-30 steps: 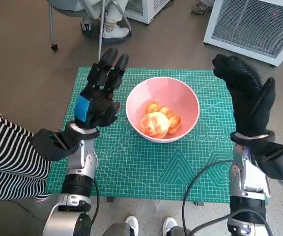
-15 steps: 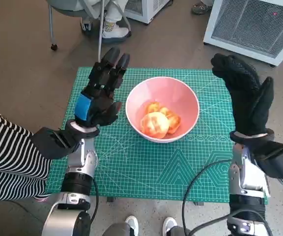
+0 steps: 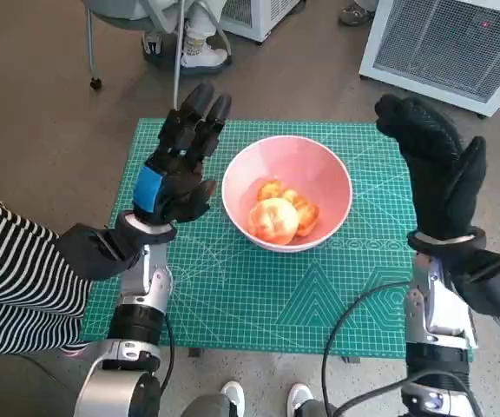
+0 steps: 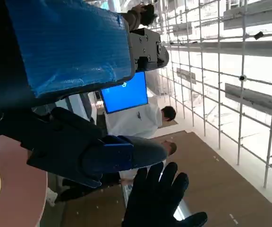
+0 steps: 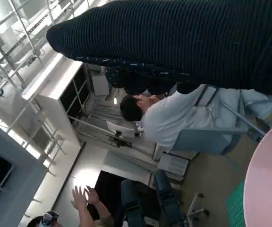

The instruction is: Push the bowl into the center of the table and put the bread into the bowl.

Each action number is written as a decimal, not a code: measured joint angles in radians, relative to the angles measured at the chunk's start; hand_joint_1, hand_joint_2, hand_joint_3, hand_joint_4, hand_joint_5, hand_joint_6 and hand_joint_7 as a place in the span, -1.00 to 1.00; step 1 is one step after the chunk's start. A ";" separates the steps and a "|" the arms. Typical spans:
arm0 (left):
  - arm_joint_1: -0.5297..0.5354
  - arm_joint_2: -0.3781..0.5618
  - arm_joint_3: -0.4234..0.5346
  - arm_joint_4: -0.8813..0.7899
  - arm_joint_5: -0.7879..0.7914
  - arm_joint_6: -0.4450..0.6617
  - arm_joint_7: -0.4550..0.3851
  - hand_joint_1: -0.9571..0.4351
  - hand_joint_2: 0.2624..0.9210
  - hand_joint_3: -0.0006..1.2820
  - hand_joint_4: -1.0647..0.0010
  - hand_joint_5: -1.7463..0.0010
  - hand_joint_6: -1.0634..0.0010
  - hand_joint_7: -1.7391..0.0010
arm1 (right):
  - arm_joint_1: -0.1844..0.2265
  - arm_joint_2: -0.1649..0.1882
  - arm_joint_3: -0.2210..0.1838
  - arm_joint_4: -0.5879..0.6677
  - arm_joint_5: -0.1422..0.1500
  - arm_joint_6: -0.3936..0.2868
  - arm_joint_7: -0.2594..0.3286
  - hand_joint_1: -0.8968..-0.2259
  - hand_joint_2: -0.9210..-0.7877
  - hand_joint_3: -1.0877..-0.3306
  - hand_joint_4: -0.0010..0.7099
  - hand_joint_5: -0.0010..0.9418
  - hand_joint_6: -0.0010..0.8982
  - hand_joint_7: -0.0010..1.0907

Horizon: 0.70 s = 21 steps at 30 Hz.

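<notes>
Bench (image 3: 233, 295) coverage is a green cutting mat, and the pink bowl (image 3: 319, 174) sits near its middle with the bread (image 3: 276, 217) already inside, so you can judge the task essentially complete. Both robot hands are raised and hold nothing: the left robot hand (image 3: 176, 169) stands just beside the bowl's rim with fingers extended, and the right robot hand (image 3: 437, 169) stands apart from it, fingers loosely spread. Main risk: if you lower or swing the left robot hand inward, it could knock the rim and shove the bowl off centre. Hidden items: both wrist views show only a sliver of the bowl; how many bread pieces lie inside cannot be told.
</notes>
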 measured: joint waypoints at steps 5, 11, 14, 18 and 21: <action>0.000 0.000 -0.003 -0.006 0.001 0.003 0.002 -0.64 1.00 -0.32 0.87 1.00 0.93 0.65 | 0.000 0.000 -0.002 0.002 0.000 -0.003 0.001 -0.37 -1.00 0.11 -0.44 -0.99 -0.69 -0.30; 0.000 0.000 -0.008 -0.007 0.002 0.005 0.003 -0.63 1.00 -0.31 0.87 1.00 0.97 0.65 | 0.000 0.001 -0.002 0.002 0.000 -0.004 0.001 -0.37 -1.00 0.11 -0.44 -0.99 -0.69 -0.30; 0.000 0.000 -0.010 -0.007 0.002 0.007 0.003 -0.63 1.00 -0.31 0.87 1.00 0.98 0.65 | 0.000 0.001 -0.002 0.001 0.000 -0.004 0.001 -0.36 -1.00 0.11 -0.44 -0.99 -0.69 -0.31; 0.000 0.000 -0.010 -0.007 0.002 0.010 0.001 -0.63 1.00 -0.31 0.87 1.00 0.99 0.64 | 0.000 0.001 -0.003 0.001 0.000 -0.004 0.001 -0.35 -1.00 0.10 -0.44 -0.99 -0.69 -0.31; 0.000 0.000 -0.010 -0.007 0.001 0.013 -0.001 -0.63 1.00 -0.31 0.87 1.00 0.99 0.64 | 0.000 0.001 -0.004 0.001 0.000 -0.005 0.001 -0.35 -1.00 0.09 -0.44 -0.99 -0.68 -0.31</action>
